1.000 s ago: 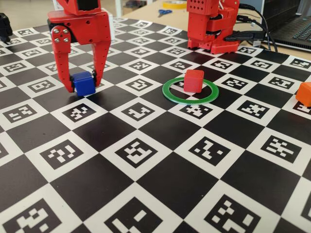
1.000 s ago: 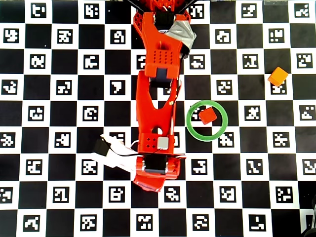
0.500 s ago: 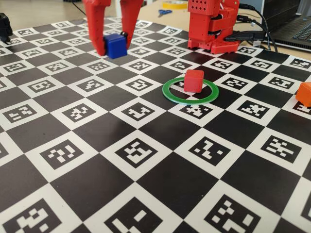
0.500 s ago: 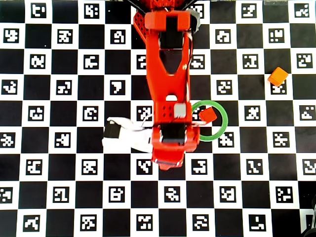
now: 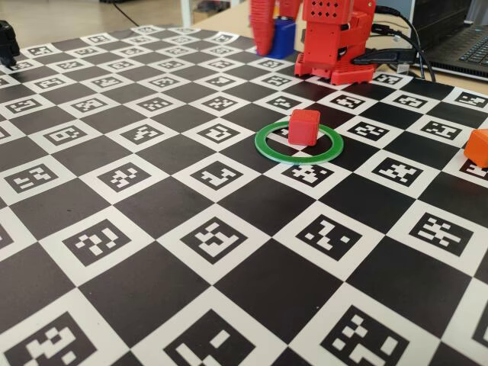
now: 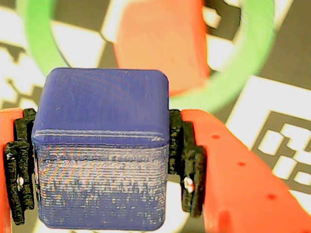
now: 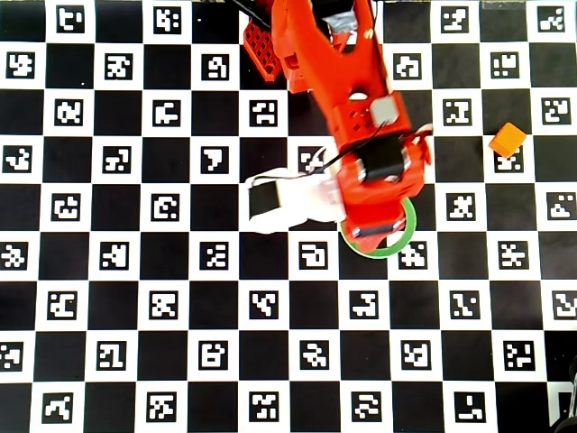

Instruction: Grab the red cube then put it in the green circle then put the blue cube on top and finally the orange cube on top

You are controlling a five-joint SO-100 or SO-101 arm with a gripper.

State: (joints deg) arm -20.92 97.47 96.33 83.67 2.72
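The hand (image 6: 102, 160) is clamped on the blue cube (image 6: 102, 145), its two black pads pressing the cube's left and right faces, as the wrist view shows. In that view the red cube (image 6: 160, 43) and the green circle (image 6: 238, 68) lie blurred just beyond the load, so the arm looks to be high above its target.

From the fixed view the red cube (image 5: 304, 126) sits inside the green circle (image 5: 298, 142) on the checkered desk (image 5: 152, 229), a little toward the ring's far side. The blue cube (image 5: 284, 36) hangs up near the far edge of that view. The orange cube (image 5: 478, 146) waits well apart at the right. In the overhead view the arm covers most of the ring (image 7: 397, 242).

To stack well, I would say the blue cube needs centring squarely over the red one, with faces turned to match. Then it should come straight down slowly until it rests flat, and only then should the hand let go. A release while off-centre or tilted could tip the cube off or nudge the red one out of place.
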